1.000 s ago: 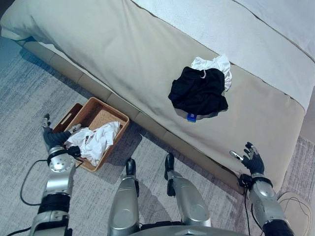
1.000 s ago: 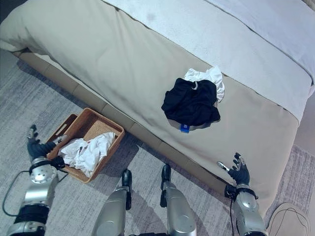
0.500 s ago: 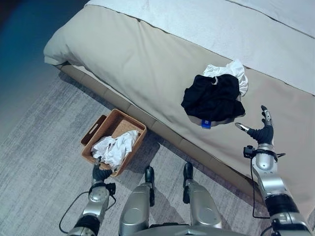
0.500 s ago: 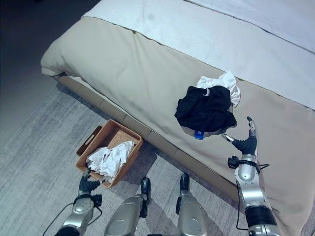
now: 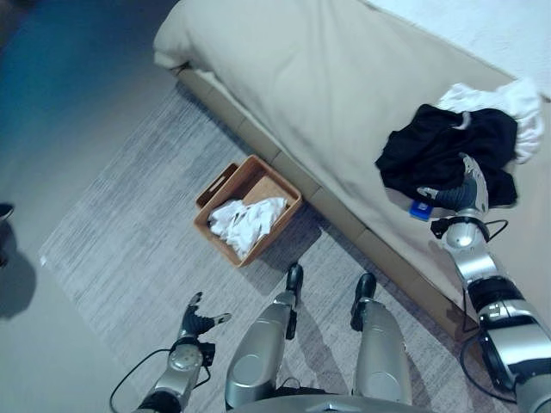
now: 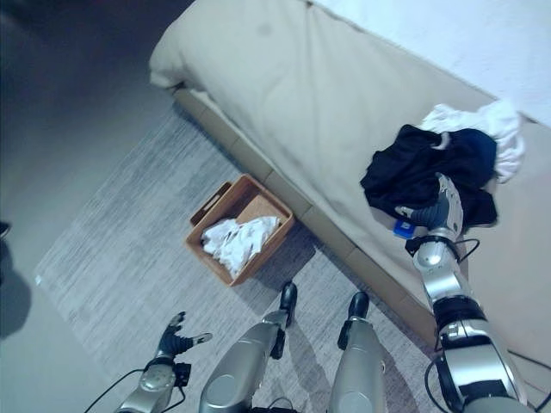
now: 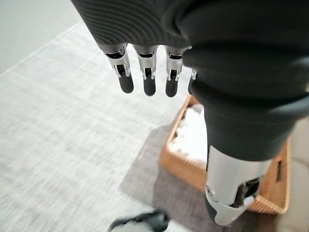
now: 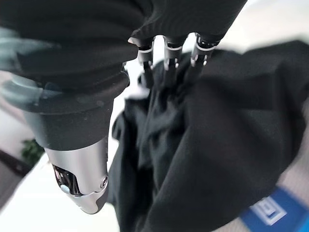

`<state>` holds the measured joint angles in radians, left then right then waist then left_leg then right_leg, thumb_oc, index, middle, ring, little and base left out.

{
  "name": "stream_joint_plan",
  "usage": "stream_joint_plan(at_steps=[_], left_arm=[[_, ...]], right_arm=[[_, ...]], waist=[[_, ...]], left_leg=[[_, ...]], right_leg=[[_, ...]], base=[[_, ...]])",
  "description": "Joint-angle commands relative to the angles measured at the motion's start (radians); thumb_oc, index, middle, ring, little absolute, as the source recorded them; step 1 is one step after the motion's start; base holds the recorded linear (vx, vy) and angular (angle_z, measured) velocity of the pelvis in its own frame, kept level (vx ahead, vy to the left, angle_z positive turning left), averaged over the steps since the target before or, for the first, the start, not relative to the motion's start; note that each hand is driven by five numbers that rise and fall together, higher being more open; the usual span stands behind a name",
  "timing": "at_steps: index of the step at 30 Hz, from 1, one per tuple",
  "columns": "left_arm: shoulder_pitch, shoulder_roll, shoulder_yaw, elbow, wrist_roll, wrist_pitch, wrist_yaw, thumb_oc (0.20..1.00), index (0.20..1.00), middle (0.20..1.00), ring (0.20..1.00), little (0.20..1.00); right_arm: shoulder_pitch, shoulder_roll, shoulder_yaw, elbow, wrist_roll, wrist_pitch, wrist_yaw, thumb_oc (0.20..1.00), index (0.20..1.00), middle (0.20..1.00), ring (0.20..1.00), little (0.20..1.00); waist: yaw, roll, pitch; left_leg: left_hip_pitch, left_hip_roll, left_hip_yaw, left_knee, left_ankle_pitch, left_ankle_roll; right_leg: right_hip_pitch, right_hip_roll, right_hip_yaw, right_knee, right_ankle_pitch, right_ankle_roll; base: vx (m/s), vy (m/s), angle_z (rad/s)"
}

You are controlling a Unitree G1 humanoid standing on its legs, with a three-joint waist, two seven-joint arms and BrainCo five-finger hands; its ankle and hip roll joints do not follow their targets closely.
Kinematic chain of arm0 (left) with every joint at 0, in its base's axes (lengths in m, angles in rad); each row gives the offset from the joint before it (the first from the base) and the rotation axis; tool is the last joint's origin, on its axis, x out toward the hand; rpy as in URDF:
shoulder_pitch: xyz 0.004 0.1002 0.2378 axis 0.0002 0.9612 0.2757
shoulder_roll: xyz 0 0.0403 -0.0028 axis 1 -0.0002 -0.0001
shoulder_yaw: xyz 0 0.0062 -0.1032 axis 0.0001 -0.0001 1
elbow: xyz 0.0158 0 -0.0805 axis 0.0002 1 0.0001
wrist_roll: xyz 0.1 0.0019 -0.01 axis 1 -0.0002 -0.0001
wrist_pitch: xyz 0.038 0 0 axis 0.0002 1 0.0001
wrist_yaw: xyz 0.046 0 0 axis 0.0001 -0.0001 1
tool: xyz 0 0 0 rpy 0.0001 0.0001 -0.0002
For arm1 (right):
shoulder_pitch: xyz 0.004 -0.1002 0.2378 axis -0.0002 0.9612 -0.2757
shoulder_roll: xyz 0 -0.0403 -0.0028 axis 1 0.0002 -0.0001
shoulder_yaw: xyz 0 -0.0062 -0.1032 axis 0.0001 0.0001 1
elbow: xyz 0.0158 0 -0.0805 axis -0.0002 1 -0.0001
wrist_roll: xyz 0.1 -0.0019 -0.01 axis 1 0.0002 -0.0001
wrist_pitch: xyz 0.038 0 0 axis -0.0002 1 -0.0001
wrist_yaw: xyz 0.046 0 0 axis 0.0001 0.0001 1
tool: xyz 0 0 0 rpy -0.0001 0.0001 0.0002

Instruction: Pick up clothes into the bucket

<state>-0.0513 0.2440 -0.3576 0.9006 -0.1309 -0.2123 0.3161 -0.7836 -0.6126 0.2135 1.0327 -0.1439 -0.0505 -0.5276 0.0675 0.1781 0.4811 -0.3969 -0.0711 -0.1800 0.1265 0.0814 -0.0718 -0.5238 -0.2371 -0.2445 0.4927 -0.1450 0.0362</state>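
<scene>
Left eye view, looking down at the side of a bed (image 5: 327,77) with a beige cover, set above a grey rug (image 5: 138,224). On the bed near its edge, a heap of clothes: a black garment (image 5: 439,151) with a white garment (image 5: 516,103) touching its far side and a small blue tag (image 5: 419,211) at its near edge. Right hand (image 5: 461,194) stretched out over the bed edge, moving above the near side of the black garment. In the right wrist view, fingers (image 8: 166,53) extended straight with their tips above the dark cloth, thumb apart from them, nothing gripped.

On the rug just beside the bed, a woven brown basket (image 5: 225,185) with cut-out handles, holding crumpled white clothes (image 5: 245,222). Left hand (image 5: 196,323) low over the rug, well apart from the basket. In the left wrist view, fingers (image 7: 145,79) straight and relaxed above the rug, thumb spread to the side, holding nothing, the basket and its white clothes past them.
</scene>
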Motion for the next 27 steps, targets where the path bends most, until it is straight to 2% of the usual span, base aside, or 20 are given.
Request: stream_joint_plan(at_steps=[1, 2, 3, 4, 5, 6, 7, 10, 11, 12, 14, 16, 20, 23, 26, 27], left_arm=[[-0.028, -0.013, -0.034, -0.029, -0.035, -0.024, 0.015, 1.0, 1.0, 1.0, 1.0, 1.0], [-0.038, -0.017, -0.055, -0.025, -0.036, -0.027, 0.014, 1.0, 1.0, 1.0, 1.0, 1.0], [-0.04, -0.019, -0.054, -0.025, -0.036, -0.027, 0.014, 1.0, 1.0, 1.0, 1.0, 1.0], [-0.049, -0.023, -0.072, -0.02, -0.043, -0.027, 0.012, 1.0, 1.0, 1.0, 1.0, 1.0], [-0.065, -0.029, -0.105, -0.008, -0.045, -0.024, 0.009, 1.0, 1.0, 1.0, 1.0, 1.0], [-0.068, -0.029, -0.104, -0.008, -0.045, -0.025, 0.009, 1.0, 1.0, 1.0, 1.0, 1.0], [-0.082, -0.031, -0.136, 0.0, -0.04, -0.023, 0.009, 1.0, 1.0, 1.0, 1.0, 1.0], [-0.102, -0.038, -0.151, 0.013, -0.044, -0.017, 0.004, 1.0, 1.0, 1.0, 1.0, 1.0], [-0.106, -0.036, -0.157, 0.01, -0.053, -0.015, 0.002, 1.0, 1.0, 1.0, 1.0, 1.0], [-0.109, -0.034, -0.158, 0.007, -0.067, -0.011, -0.009, 1.0, 1.0, 1.0, 1.0, 1.0], [-0.113, -0.035, -0.16, 0.002, -0.08, -0.009, -0.016, 1.0, 1.0, 1.0, 1.0, 1.0], [-0.114, -0.037, -0.156, -0.005, -0.095, -0.005, -0.028, 1.0, 1.0, 1.0, 1.0, 1.0], [-0.128, -0.039, -0.153, 0.0, -0.096, -0.003, -0.025, 1.0, 1.0, 1.0, 1.0, 1.0], [-0.144, -0.041, -0.145, 0.014, -0.097, -0.005, -0.015, 1.0, 1.0, 1.0, 1.0, 1.0], [-0.154, -0.039, -0.131, 0.011, -0.096, -0.012, -0.007, 1.0, 1.0, 1.0, 1.0, 1.0], [-0.154, -0.028, -0.124, -0.011, -0.088, -0.02, -0.004, 1.0, 1.0, 1.0, 1.0, 1.0]], right_arm=[[-0.079, -0.105, 0.093, 0.056, -0.046, 0.024, -0.034, 1.0, 1.0, 1.0, 1.0, 1.0], [-0.112, -0.116, 0.13, 0.105, -0.074, 0.036, -0.039, 1.0, 1.0, 1.0, 1.0, 1.0], [-0.118, -0.116, 0.132, 0.109, -0.073, 0.034, -0.04, 1.0, 1.0, 1.0, 1.0, 1.0], [-0.159, -0.125, 0.18, 0.152, -0.108, 0.049, -0.025, 1.0, 1.0, 1.0, 1.0, 1.0], [-0.219, -0.134, 0.247, 0.216, -0.164, 0.073, -0.016, 1.0, 1.0, 1.0, 1.0, 1.0], [-0.224, -0.134, 0.248, 0.218, -0.164, 0.072, -0.017, 1.0, 1.0, 1.0, 1.0, 1.0], [-0.277, -0.135, 0.301, 0.265, -0.196, 0.089, -0.001, 1.0, 1.0, 1.0, 1.0, 1.0], [-0.321, -0.134, 0.33, 0.318, -0.209, 0.099, 0.031, 1.0, 1.0, 1.0, 1.0, 1.0], [-0.341, -0.138, 0.335, 0.341, -0.195, 0.106, 0.045, 0.934, 0.934, 0.934, 0.934, 0.934], [-0.37, -0.15, 0.349, 0.386, -0.183, 0.113, 0.113, 0.432, 0.432, 0.432, 0.432, 0.432], [-0.392, -0.153, 0.344, 0.395, -0.159, 0.114, 0.119, 0.2, 0.2, 0.2, 0.2, 0.2], [-0.407, -0.182, 0.332, 0.403, -0.114, 0.104, 0.148, 0.2, 0.2, 0.2, 0.2, 0.2], [-0.416, -0.199, 0.311, 0.385, -0.066, 0.091, 0.131, 0.2, 0.2, 0.2, 0.2, 0.2], [-0.435, -0.199, 0.308, 0.342, -0.035, 0.074, 0.1, 0.2, 0.2, 0.2, 0.2, 0.2], [-0.44, -0.199, 0.276, 0.253, 0.054, 0.034, 0.072, 0.2, 0.2, 0.2, 0.2, 0.2], [-0.442, -0.202, 0.247, 0.176, 0.143, -0.007, 0.06, 0.2, 0.2, 0.2, 0.2, 0.2]], waist=[[0.009, 0.006, 0.03], [0.01, 0.006, 0.038], [0.01, 0.013, 0.039], [0.011, 0.017, 0.039], [0.008, 0.012, 0.039], [0.01, 0.02, 0.039], [0.01, 0.016, 0.039], [0.013, 0.015, 0.039], [0.016, 0.016, 0.039], [0.025, 0.02, 0.039], [0.026, 0.021, 0.039], [0.033, 0.022, 0.039], [0.034, 0.015, 0.039], [0.027, -0.002, 0.039], [0.018, -0.015, 0.039], [0.006, -0.033, 0.039]], left_leg=[[0.001, 0.005, -0.024, -0.003, 0.014, 0.005], [0.006, 0.005, -0.029, -0.006, -0.004, 0.0], [-0.011, 0.006, -0.03, -0.004, 0.02, 0.002], [-0.03, 0.005, -0.034, -0.009, 0.027, 0.001], [-0.032, 0.011, -0.037, -0.022, 0.016, -0.006], [-0.052, 0.012, -0.039, -0.02, 0.04, -0.005], [-0.055, 0.012, -0.041, -0.031, 0.024, -0.009], [-0.074, 0.014, -0.047, -0.033, 0.027, -0.011], [-0.08, 0.012, -0.05, -0.032, 0.028, -0.011], [-0.089, 0.011, -0.058, -0.031, 0.031, -0.012], [-0.093, 0.008, -0.063, -0.031, 0.032, -0.012], [-0.09, 0.004, -0.073, -0.035, 0.033, -0.011], [-0.084, 0.003, -0.078, -0.043, 0.032, -0.007], [-0.074, 0.006, -0.072, -0.048, 0.029, -0.006], [-0.074, 0.015, -0.06, -0.041, 0.045, -0.004], [-0.051, 0.018, -0.048, -0.038, 0.036, -0.003]], right_leg=[[0.059, -0.011, -0.005, -0.007, 0.0, 0.041], [0.053, -0.014, 0.004, 0.013, -0.035, 0.046], [0.041, -0.014, -0.005, 0.005, -0.004, 0.04], [0.019, -0.013, -0.005, 0.012, -0.005, 0.039], [0.003, -0.014, 0.002, 0.03, -0.04, 0.043], [-0.011, -0.012, -0.007, 0.02, -0.007, 0.036], [-0.032, -0.016, 0.002, 0.046, -0.046, 0.042], [-0.054, -0.015, 0.003, 0.055, -0.05, 0.041], [-0.061, -0.016, 0.001, 0.058, -0.05, 0.041], [-0.074, -0.019, -0.001, 0.071, -0.052, 0.04], [-0.079, -0.022, -0.002, 0.074, -0.054, 0.04], [-0.082, -0.03, -0.006, 0.083, -0.057, 0.042], [-0.084, -0.033, -0.003, 0.08, -0.054, 0.045], [-0.076, -0.028, 0.005, 0.068, -0.046, 0.05], [-0.064, -0.013, 0.009, 0.029, 0.002, 0.047], [-0.037, -0.006, 0.023, 0.007, 0.011, 0.052]], base=[[0.04, -0.108, 0.21], [-0.03, -0.049, 0.19], [-0.02, -0.039, 0.14], [0.0, -0.034, 0.19], [0.0, -0.033, 0.15], [0.07, -0.093, 0.19], [-0.02, -0.033, -0.02], [0.03, -0.069, 0.09], [0.01, -0.061, 0.03], [0.01, -0.061, 0.03], [0.01, -0.044, 0.06], [0.02, -0.016, 0.07], [0.01, -0.002, 0.02], [0.0, 0.0, 0.0], [-0.07, 0.087, -0.04], [0.03, 0.056, -0.12]])
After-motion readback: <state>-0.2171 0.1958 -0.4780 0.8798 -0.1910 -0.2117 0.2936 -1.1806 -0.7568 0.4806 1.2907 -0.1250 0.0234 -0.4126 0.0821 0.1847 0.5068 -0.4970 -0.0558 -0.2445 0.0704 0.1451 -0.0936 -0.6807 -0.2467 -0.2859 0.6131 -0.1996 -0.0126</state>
